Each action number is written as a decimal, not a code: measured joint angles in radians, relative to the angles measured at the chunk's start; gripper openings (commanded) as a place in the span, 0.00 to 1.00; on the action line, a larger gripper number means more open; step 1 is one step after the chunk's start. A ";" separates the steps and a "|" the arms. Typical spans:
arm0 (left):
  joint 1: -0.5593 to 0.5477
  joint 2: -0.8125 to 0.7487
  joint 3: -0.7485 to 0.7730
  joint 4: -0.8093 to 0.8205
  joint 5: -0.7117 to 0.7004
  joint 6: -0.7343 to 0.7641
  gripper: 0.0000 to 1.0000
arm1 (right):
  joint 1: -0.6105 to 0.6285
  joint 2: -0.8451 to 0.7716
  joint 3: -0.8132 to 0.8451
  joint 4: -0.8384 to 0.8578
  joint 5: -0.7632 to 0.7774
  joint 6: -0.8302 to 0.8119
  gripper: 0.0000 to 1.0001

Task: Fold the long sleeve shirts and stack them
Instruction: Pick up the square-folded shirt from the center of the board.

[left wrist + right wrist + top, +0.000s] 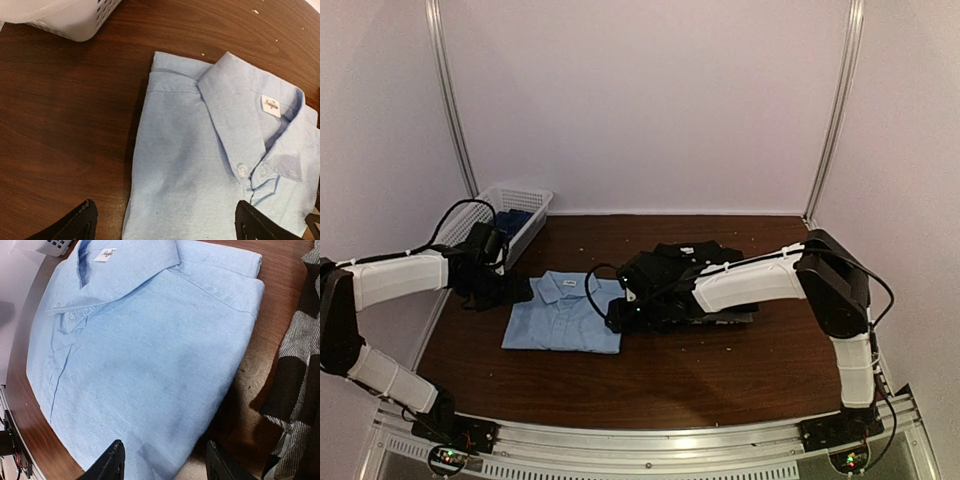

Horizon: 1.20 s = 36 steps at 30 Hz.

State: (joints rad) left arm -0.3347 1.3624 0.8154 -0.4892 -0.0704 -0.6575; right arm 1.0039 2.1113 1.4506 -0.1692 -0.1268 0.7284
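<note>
Light blue button-up shirt (563, 315) lies folded flat on the wooden table (720, 365), collar toward the far wall, between the 2 arms. The left gripper (165, 227) hovers over the shirt's left folded edge, 1 finger above bare table and 1 above the cloth. Its jaws are spread wide with nothing between them. The right gripper (165, 465) hovers low over the opposite edge, likewise released and empty. Just beside it on the right lies a dark heap: a black shirt (685, 262) and a black and grey/white patterned shirt (300, 385). A white mesh basket (535, 197) stands at the far left, apart from the blue shirt.

I judge this shirt's fold complete and the step in hand to be a 2-sided pickup for stacking.

1. Lower each gripper until 1 finger slides under all layers at its edge.
2. Close both grippers at the same time.
3. Lift level, so the fold does not sag open.
4. Hold the fingers clear of the collar.

Risk: pinching only the top layer would likely unfold the shirt.
</note>
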 measured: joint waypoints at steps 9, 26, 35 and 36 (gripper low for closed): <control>0.037 0.092 -0.008 0.053 0.023 0.010 0.95 | -0.018 0.048 0.068 -0.023 0.015 -0.015 0.55; 0.055 0.205 -0.024 0.147 0.101 0.024 0.81 | -0.037 0.116 0.138 -0.061 0.032 -0.045 0.54; 0.055 0.225 -0.030 0.179 0.112 0.023 0.77 | -0.037 0.120 0.141 -0.064 0.055 -0.053 0.53; 0.055 0.227 -0.030 0.183 0.111 0.023 0.75 | -0.037 0.122 0.145 -0.064 0.055 -0.053 0.52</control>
State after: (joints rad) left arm -0.2802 1.5890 0.7853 -0.3061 0.0410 -0.6346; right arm 0.9665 2.2337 1.5951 -0.2329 -0.0715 0.6750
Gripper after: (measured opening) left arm 0.798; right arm 0.543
